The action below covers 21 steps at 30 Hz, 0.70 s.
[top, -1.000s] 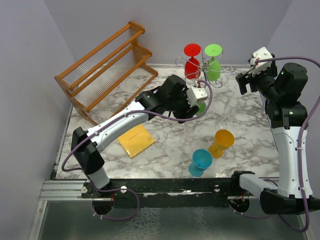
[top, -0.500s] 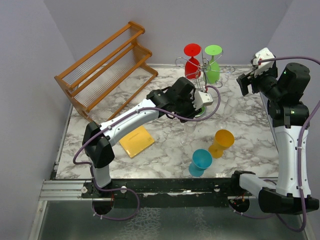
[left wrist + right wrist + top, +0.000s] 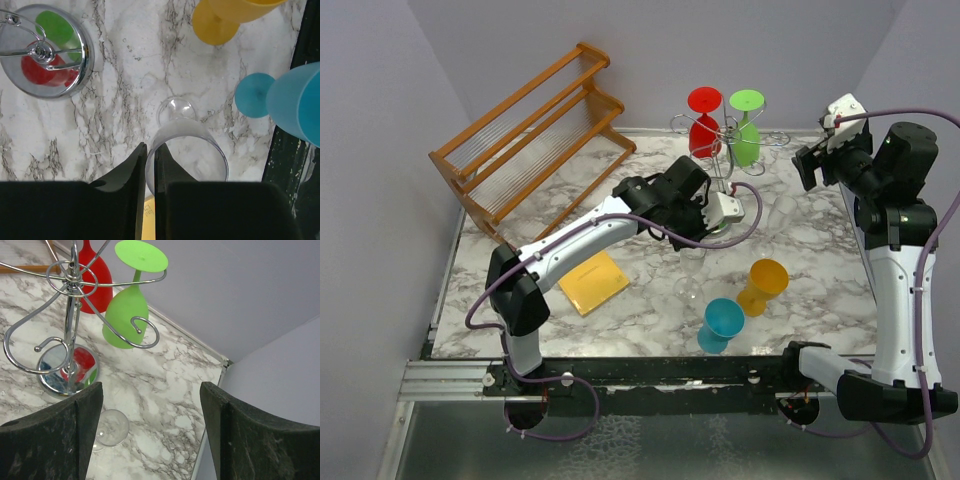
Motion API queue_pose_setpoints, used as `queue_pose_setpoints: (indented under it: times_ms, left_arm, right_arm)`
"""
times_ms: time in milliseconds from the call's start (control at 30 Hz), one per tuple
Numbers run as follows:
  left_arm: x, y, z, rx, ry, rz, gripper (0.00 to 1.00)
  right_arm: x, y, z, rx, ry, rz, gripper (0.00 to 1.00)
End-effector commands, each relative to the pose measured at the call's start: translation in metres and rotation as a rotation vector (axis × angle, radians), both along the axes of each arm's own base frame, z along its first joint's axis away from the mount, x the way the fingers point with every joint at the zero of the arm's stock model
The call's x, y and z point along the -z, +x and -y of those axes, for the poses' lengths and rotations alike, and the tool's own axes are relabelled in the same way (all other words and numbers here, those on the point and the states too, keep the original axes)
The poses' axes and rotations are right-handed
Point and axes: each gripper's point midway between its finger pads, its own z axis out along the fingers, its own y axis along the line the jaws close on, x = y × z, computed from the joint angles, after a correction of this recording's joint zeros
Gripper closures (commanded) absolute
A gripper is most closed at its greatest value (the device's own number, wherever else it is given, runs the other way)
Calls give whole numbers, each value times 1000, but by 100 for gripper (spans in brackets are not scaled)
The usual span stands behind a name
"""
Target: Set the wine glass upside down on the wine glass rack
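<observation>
Left pincer clamped on wine glass rim wall; bowl just ahead of fingertips, foot beyond. I judge it light, slick, brittle; stem safer hold. Wine glass rack ahead of right pincer, spread apart, empty.

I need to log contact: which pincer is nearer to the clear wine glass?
Left. The left pincer pinches the rim of the clear wine glass; the right pincer hangs open, apart from it, farther back and to its right.

Left claw hides part of the wine glass.
</observation>
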Motion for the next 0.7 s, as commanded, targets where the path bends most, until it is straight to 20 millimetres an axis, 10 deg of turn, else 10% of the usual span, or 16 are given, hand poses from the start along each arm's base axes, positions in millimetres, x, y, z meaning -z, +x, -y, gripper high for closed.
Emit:
queue_pose_setpoints:
  times_ms: [0,267,667]
  left_arm:
    - [-57,-23,-12,110,-110,31,100]
    - [-138,-47,-57,173,-308,51,100]
    - [-276,-20,-124,-77,-736,79,100]
  right_arm:
    - [-3,-4,-6,-46,0,-8,22]
    - [-1,-22,-38,-240,59,-50,22]
    - [-51,-50,-88,-491,327,-81,27]
